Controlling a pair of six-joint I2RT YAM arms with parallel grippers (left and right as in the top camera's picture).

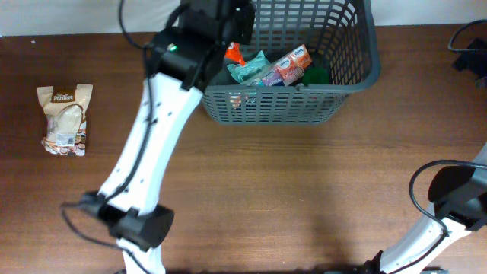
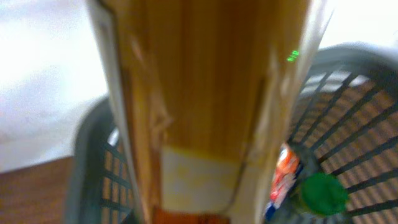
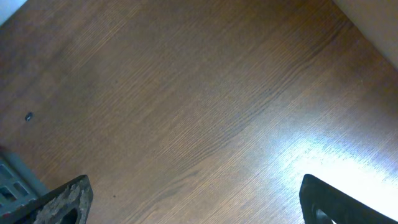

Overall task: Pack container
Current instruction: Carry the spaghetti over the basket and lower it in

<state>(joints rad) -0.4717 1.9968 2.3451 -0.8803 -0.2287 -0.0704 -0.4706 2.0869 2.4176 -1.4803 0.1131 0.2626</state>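
Note:
The container [image 1: 335, 91], a dark grey slotted basket, stands at the back centre of the table. It holds an orange packet [image 1: 233, 52], a teal packet [image 1: 249, 70], a colourful packet [image 1: 291, 64] and a green item [image 1: 316, 74]. My left gripper [image 1: 223, 27] hangs over the basket's left end. In the left wrist view a long clear-wrapped packet of yellow-brown sticks [image 2: 199, 93] fills the frame, held upright over the basket [image 2: 348, 124]; the fingers themselves are hidden. My right gripper [image 3: 196, 202] is open and empty above bare table.
A beige snack bag [image 1: 65, 118] lies flat at the table's left side. The right arm [image 1: 456, 194] sits at the front right corner. A green cap [image 2: 320, 193] shows low in the basket in the left wrist view.

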